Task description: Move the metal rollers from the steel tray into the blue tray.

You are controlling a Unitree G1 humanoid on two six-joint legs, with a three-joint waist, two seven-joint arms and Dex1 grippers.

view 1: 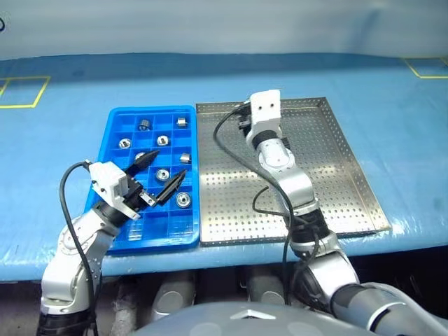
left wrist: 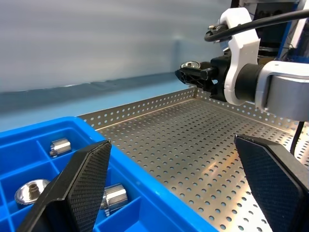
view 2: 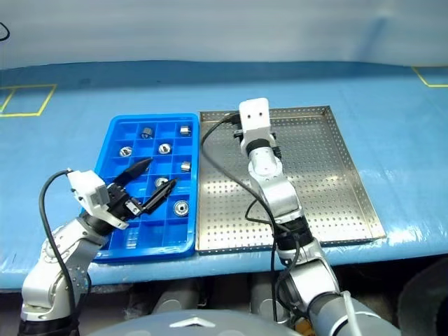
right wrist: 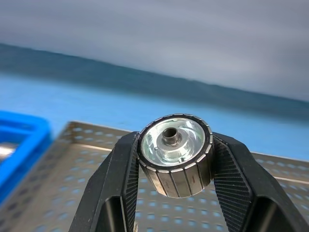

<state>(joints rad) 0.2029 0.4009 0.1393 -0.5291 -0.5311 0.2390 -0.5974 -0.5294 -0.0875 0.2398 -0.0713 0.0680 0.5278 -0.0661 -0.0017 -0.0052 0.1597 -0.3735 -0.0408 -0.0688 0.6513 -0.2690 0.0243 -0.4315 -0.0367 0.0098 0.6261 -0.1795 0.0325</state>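
- One roller [right wrist: 175, 154] is pinched between the right gripper [left wrist: 193, 76] fingers, clear above the steel tray [view 1: 350, 189], near its far-left part; bore axis points roughly back along the fingers toward the wrist camera (end face and centre hole visible).
- Right jaws clenched on its ribbed side wall, one pad each side; grip looks centred, nothing hanging off.
- Key relation: the blue tray [view 1: 115, 126] lies to the robot's left of the held roller, across the two touching long rims. Judgement: next move is a leftward carry over those rims, then a drop into a free cell.
- Blue tray already holds several rollers [view 1: 163, 174] in the far and middle rows; the nearest row looks free, and so do some cells on the left column.
- Left gripper [view 1: 159, 178] hovers over the middle of the blue tray, jaws spread wide, holding nothing (it sits right over the occupied cells).
- Risk, as I read it: the left gripper crowds the middle cells, so the right arm has cleaner room at the far-right cells nearest the shared rim.
- Steel tray floor looks bare of other rollers where visible (the arm hides a strip).
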